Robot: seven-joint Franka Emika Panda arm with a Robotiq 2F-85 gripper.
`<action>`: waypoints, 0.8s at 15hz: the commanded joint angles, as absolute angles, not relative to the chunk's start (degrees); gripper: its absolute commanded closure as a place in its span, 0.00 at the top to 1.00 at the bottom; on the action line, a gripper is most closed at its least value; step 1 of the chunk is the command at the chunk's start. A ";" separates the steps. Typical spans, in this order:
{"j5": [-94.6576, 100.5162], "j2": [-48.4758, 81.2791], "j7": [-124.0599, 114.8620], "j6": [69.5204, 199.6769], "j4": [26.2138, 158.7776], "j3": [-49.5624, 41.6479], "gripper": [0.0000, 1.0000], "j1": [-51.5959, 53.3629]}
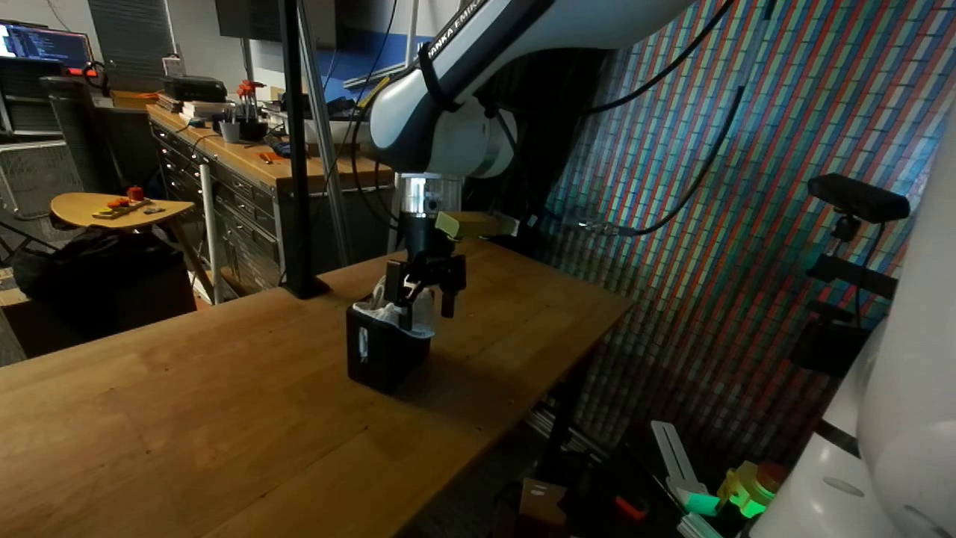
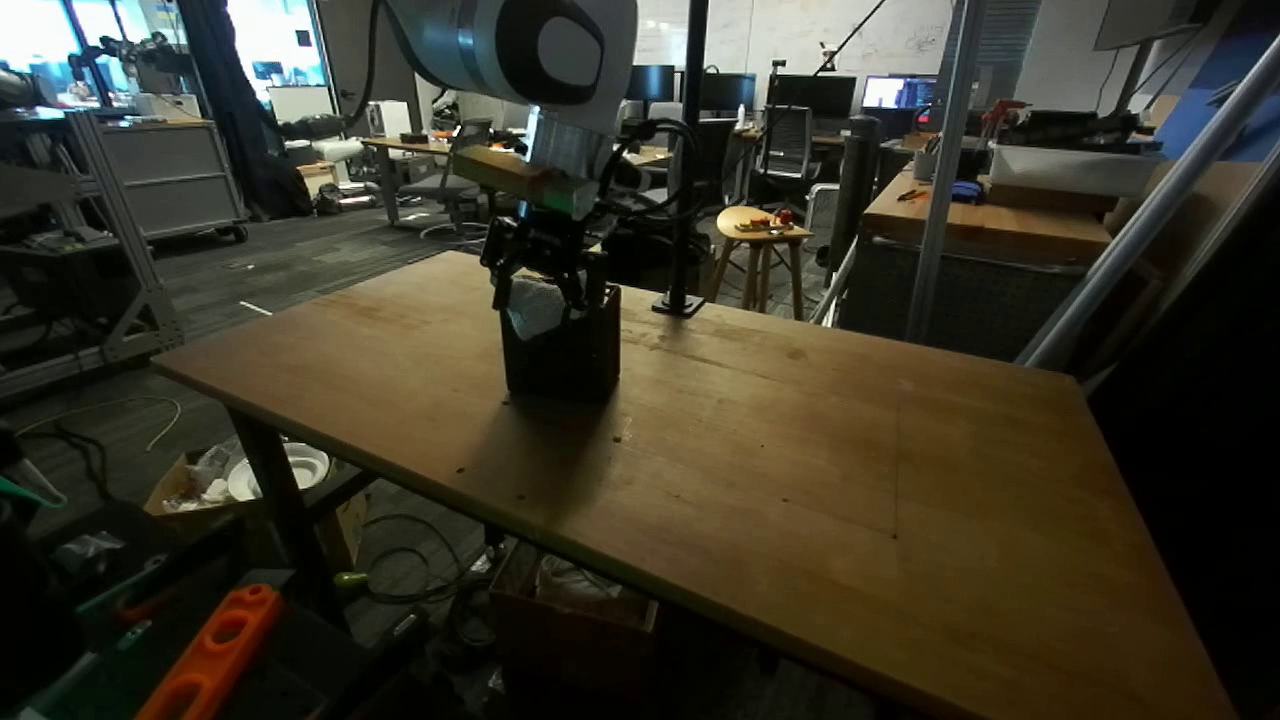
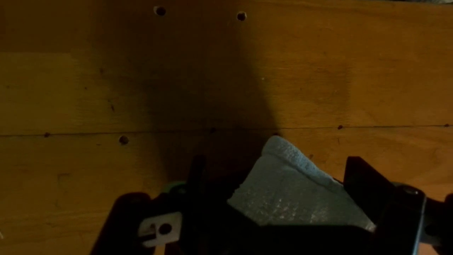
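A black open-topped box (image 1: 388, 359) stands upright on the wooden table; it also shows in an exterior view (image 2: 565, 365). A grey-white cloth (image 1: 381, 311) sticks out of its top and hangs over one side (image 2: 537, 310). My gripper (image 1: 427, 308) points down at the box's top, in both exterior views (image 2: 538, 300). In the wrist view its fingers (image 3: 276, 166) are wide apart, with the cloth (image 3: 293, 194) between them. One finger is over the box opening, the other outside its wall. The right finger overlaps the cloth's edge; I cannot tell whether they touch. The box is mostly lost in shadow there.
The wooden table (image 2: 850, 450) carries the box. A black post (image 2: 685, 200) stands at the table's edge behind it. A workbench (image 1: 224, 161) with tools and a small stool (image 1: 119, 209) stand beyond. Cardboard boxes (image 2: 570, 625) and cables lie below the table.
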State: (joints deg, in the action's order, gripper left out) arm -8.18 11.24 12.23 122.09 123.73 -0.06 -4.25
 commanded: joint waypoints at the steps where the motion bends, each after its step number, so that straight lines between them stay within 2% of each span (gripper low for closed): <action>1: -14.35 7.58 16.00 129.55 129.01 0.43 1.00 -4.83; 8: -26.18 6.01 25.18 140.34 135.12 1.46 1.00 -4.97; 9: -27.52 5.87 26.37 140.99 135.62 1.59 0.78 -4.95; 10: -28.55 5.79 27.46 141.34 135.91 1.70 0.74 -4.91; 12: -29.07 5.86 28.65 141.22 135.93 1.72 0.59 -4.76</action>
State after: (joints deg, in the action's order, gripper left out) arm -26.71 8.34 25.64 139.80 133.85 0.81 -4.25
